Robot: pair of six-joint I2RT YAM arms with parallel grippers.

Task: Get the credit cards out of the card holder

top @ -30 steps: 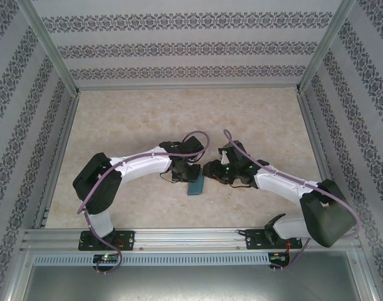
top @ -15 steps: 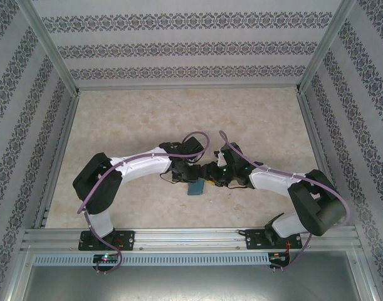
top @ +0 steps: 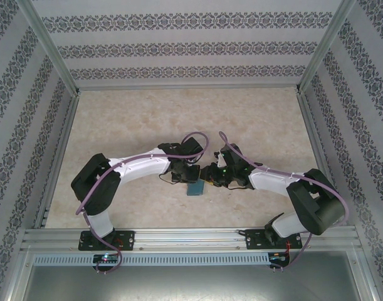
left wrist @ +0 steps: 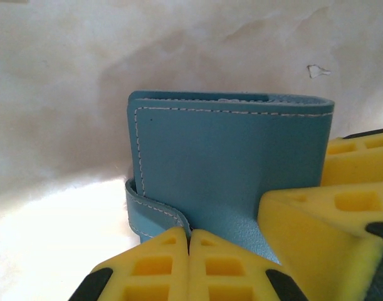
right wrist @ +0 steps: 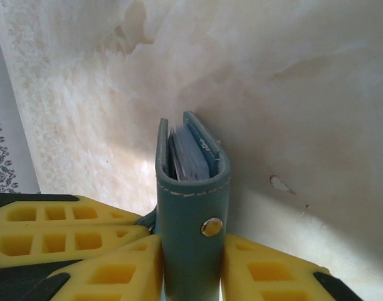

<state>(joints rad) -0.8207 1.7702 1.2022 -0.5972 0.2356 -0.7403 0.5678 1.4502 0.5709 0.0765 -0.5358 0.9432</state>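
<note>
The teal card holder (top: 195,188) is held folded shut with one cover facing up, between the two arms. My left gripper (left wrist: 190,233) is shut on the strap that wraps round the holder's (left wrist: 235,157) lower corner. My right gripper (right wrist: 191,244) is shut on the holder (right wrist: 191,207), one yellow pad pressing each cover, just below the metal snap (right wrist: 210,227). Pale grey-blue layers (right wrist: 188,157) show between the covers at the top. I cannot tell the credit cards from the pockets there. From above, the left gripper (top: 186,177) and right gripper (top: 207,178) meet over the holder.
The beige marbled table (top: 178,119) is fenced by patterned walls and aluminium posts. A metal rail (top: 191,237) runs along the near edge by the arm bases. A small chip (left wrist: 316,71) marks the tabletop near the holder.
The right arm has swung in toward the holder and its jaws have narrowed onto the covers. The left gripper has stayed shut on the strap, and the holder has barely moved.
</note>
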